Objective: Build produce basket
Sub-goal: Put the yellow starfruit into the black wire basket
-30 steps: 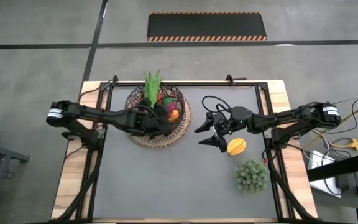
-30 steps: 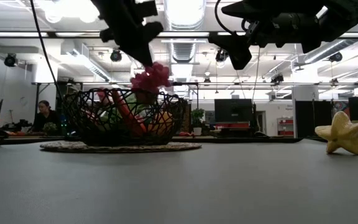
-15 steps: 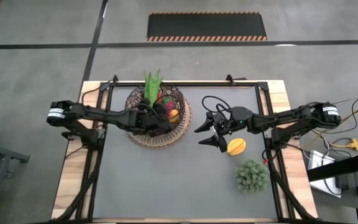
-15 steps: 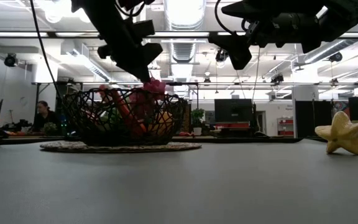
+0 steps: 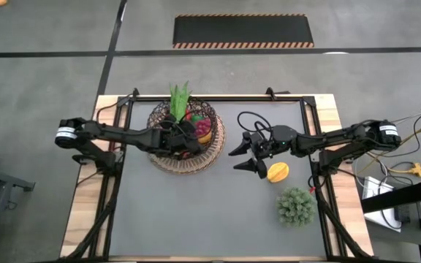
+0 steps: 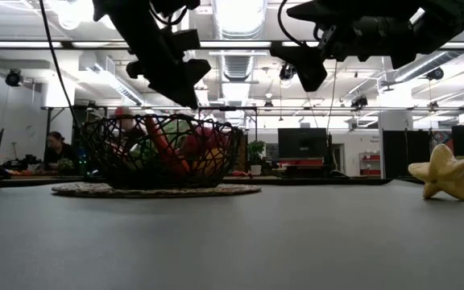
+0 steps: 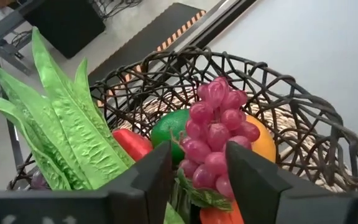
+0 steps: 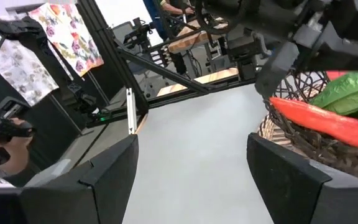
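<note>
The dark wire basket (image 5: 159, 155) stands on its tan woven base at the table's far left and also shows in the low view (image 6: 111, 157). It holds long green stalks (image 7: 67, 124), a green fruit (image 7: 169, 127), an orange (image 7: 263, 142), a red pepper (image 7: 132, 143) and red grapes (image 7: 216, 134). The grapes lie on the other produce (image 6: 202, 141). My left gripper (image 7: 197, 171) hangs open just above the basket (image 6: 185, 95), one finger on either side of the grapes, not touching them. My right gripper (image 5: 243, 159) is open and empty, raised above the table's middle (image 6: 306, 71), next to a yellow star-shaped fruit (image 5: 278, 172).
The yellow star-shaped fruit (image 6: 444, 171) rests on the table right of centre. A round green leafy piece (image 5: 296, 206) lies nearer the front right. Dark frame rails (image 5: 119, 146) run along the table's sides. A person (image 6: 57, 149) sits in the room beyond.
My left gripper has gone down toward the basket with the red grapes and let them go. The grapes have dropped from its fingertips into the basket and now lie on the other produce. My right arm has kept still.
</note>
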